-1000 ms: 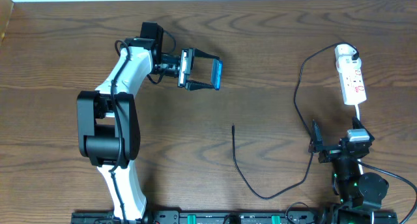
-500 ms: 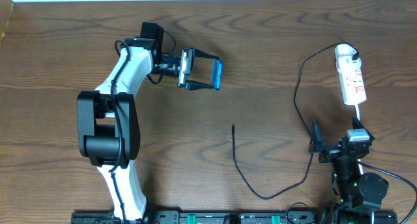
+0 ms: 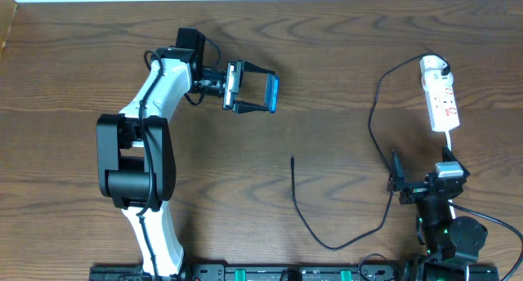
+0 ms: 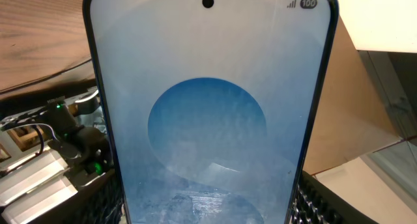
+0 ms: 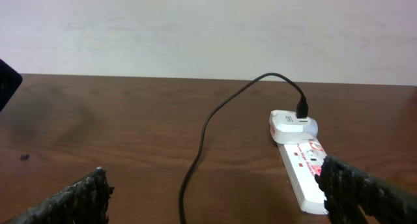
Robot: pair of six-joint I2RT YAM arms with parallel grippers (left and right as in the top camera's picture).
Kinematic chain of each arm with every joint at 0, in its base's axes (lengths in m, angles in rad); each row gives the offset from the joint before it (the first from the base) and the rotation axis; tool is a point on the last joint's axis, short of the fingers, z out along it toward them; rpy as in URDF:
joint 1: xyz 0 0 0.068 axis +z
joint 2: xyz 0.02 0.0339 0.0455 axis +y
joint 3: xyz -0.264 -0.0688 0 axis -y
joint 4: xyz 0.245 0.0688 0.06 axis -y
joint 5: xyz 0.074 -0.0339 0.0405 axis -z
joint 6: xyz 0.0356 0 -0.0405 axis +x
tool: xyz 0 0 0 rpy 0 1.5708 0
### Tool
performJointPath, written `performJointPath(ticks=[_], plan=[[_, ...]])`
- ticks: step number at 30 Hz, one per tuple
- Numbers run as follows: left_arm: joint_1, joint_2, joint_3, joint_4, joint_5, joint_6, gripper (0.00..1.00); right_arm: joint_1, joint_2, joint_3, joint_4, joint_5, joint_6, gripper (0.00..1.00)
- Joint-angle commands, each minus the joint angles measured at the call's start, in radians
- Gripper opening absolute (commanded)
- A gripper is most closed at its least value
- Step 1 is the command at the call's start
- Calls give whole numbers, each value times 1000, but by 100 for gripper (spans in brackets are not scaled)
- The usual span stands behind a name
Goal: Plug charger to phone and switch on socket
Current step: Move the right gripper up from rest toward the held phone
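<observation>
Grips the phone (image 3: 273,92) across its long sides in the left gripper (image 3: 265,91) at the far middle of the wooden table (image 3: 343,44), edge-on to the overhead camera. Fills the left wrist view with its pale blue screen (image 4: 208,120) and round blue disc, textured fingers (image 4: 314,199) pressing either side. Holds the right gripper (image 3: 421,171) spread wide with nothing between its fingers, near the front right. Shows the socket (image 3: 442,103) flat at far right, the white adapter (image 3: 434,66) seated in its far end. Trails the charger (image 3: 372,126) cable down from there, looping to a loose plug tip (image 3: 292,159) on bare wood mid-table, well apart from the phone.
</observation>
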Motion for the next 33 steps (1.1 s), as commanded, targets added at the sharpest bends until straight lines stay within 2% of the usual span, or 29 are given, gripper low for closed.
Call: performJointPath(ticks=[1,11,23,29,33], plan=[[0,-43,0,-2,57,-2,7,6,-7,-1,-6,5,-4,99],[-1,-43,0,-1,57,-1,7,6,-7,-1,-5,9,-5,99],[-1,-43,0,40,-26,32,7,6,-7,4,61,43,-5,99],[-1,-43,0,56,-48,32,7,6,13,77,18,51,-4,99],[-1,-43,0,66,-50,32,7,6,89,179,-53,57,-4,99]])
